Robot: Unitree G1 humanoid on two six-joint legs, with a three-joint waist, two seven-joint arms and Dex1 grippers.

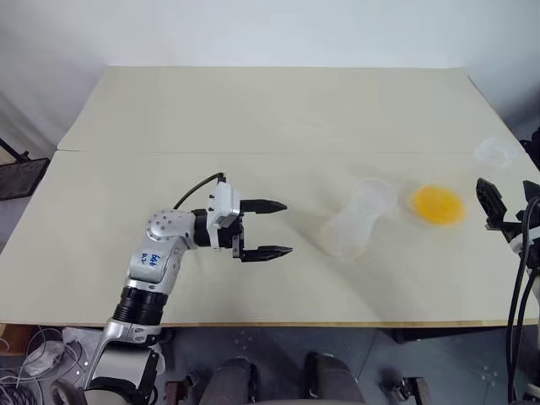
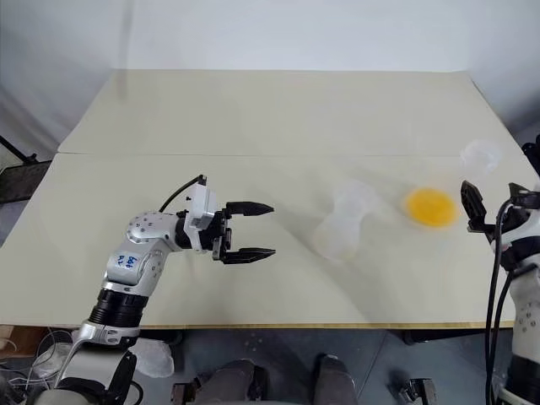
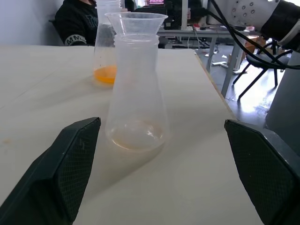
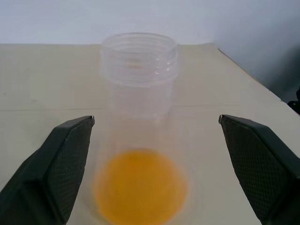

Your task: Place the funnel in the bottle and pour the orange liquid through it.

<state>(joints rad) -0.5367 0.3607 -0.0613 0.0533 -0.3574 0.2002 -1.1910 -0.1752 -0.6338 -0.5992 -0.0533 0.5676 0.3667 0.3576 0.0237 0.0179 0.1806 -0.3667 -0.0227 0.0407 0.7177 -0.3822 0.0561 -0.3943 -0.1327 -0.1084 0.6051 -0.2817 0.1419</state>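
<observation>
The frosted bottle (image 1: 353, 226) stands upright on the right half of the table, with the clear funnel (image 3: 136, 21) seated in its mouth. My left gripper (image 1: 288, 228) is level and open a short way to the left of the bottle, pointing at it and touching nothing. The orange liquid (image 1: 437, 204) lies in the bottom of a clear threaded-mouth container (image 4: 139, 61) just right of the bottle. My right gripper (image 1: 496, 211) is open beside that container. In the right wrist view its fingers (image 4: 61, 159) flank the container without touching it.
The clear ring seen near the table's right edge is the open mouth of the container with the orange liquid. A seam (image 1: 169, 152) crosses the table from left to right. A person in a dark top (image 3: 77, 21), desks and chairs stand beyond the table's right side.
</observation>
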